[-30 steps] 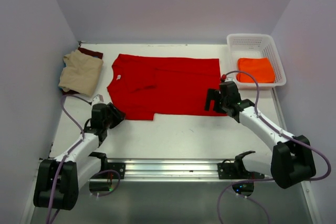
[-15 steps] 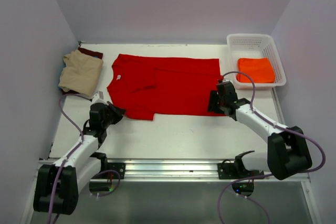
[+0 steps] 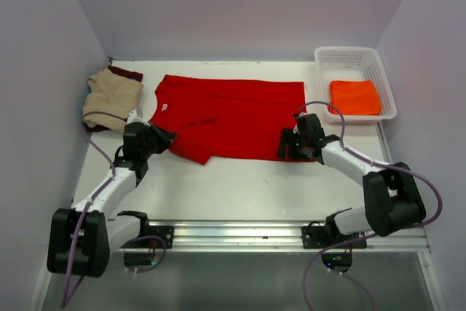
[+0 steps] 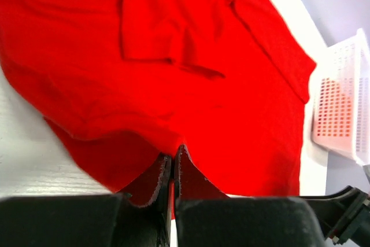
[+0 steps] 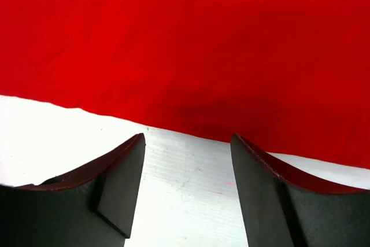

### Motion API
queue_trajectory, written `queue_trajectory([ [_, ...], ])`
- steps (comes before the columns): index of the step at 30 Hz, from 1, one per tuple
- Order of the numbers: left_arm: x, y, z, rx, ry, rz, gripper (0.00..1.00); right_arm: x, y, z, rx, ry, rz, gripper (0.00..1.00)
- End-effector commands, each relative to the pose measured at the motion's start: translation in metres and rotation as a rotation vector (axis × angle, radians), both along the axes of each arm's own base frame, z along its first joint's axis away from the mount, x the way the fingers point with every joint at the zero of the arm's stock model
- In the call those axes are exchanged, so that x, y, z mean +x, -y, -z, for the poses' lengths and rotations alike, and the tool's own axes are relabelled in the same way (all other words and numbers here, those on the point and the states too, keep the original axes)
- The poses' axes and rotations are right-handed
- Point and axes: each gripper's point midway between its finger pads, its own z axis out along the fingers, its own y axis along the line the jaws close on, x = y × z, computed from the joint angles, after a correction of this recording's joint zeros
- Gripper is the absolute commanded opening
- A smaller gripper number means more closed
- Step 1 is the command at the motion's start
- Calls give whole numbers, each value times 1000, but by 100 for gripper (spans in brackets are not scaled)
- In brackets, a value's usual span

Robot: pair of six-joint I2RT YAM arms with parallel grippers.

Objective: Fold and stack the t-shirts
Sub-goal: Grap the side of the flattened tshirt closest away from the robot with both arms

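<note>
The red t-shirt (image 3: 233,118) lies spread across the middle of the table, its white neck label (image 3: 165,107) at the left. My left gripper (image 3: 166,140) is shut on the shirt's near left edge, and the cloth (image 4: 202,85) bunches up at the tips of that gripper (image 4: 173,153). At the shirt's near right hem my right gripper (image 3: 285,145) is open. In the right wrist view only bare table shows between the jaws of the right gripper (image 5: 188,140), with the red hem (image 5: 185,39) just beyond. A tan t-shirt (image 3: 113,100) lies folded on a dark maroon one (image 3: 127,73) at the far left.
A white basket (image 3: 349,52) at the far right holds a folded orange t-shirt (image 3: 354,97); its perforated wall (image 4: 341,108) shows in the left wrist view. Grey walls close in both sides and the back. A metal rail (image 3: 233,234) runs along the near edge.
My left gripper closed on the red shirt's near left edge and drew that corner inward. My right gripper moved left along the near right hem and narrowed somewhat.
</note>
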Motion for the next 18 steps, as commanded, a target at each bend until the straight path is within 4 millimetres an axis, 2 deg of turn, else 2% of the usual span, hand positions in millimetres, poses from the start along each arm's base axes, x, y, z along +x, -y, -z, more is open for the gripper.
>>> queue_trajectory([
  [1, 24, 8, -13, -73, 52, 9, 0, 13, -21, -19, 61, 50, -67, 68],
  [2, 30, 7, -13, -90, 48, 1, 0, 13, -23, -19, 63, 50, -77, 71],
  [3, 35, 7, 0, -95, 14, 0, 0, 14, -24, -19, 59, 53, -83, 71],
  [5, 49, 7, -1, -108, 35, -4, 0, 13, -24, -17, 53, 49, -85, 72],
  [6, 54, 7, 13, -114, -3, 3, 0, 13, -24, -18, 53, 51, -88, 73],
  [8, 73, 5, 7, -120, 34, 6, 0, 11, -25, -20, 51, 58, -95, 73],
  [9, 77, 7, 22, -133, -3, 23, 0, 12, -23, -21, 40, 64, -90, 73],
  [12, 101, 9, 22, -157, 44, 58, 0, 12, -16, -23, 9, 73, -69, 74],
  [14, 116, 11, 31, -172, 41, 70, 0, 11, -11, -25, -12, 73, -54, 74],
  [16, 125, 18, 31, -205, 57, 116, 3, 11, -4, -29, -42, 72, -19, 74],
  [18, 135, 26, 35, -231, 60, 164, 11, 8, 7, -33, -83, 74, 35, 74],
])
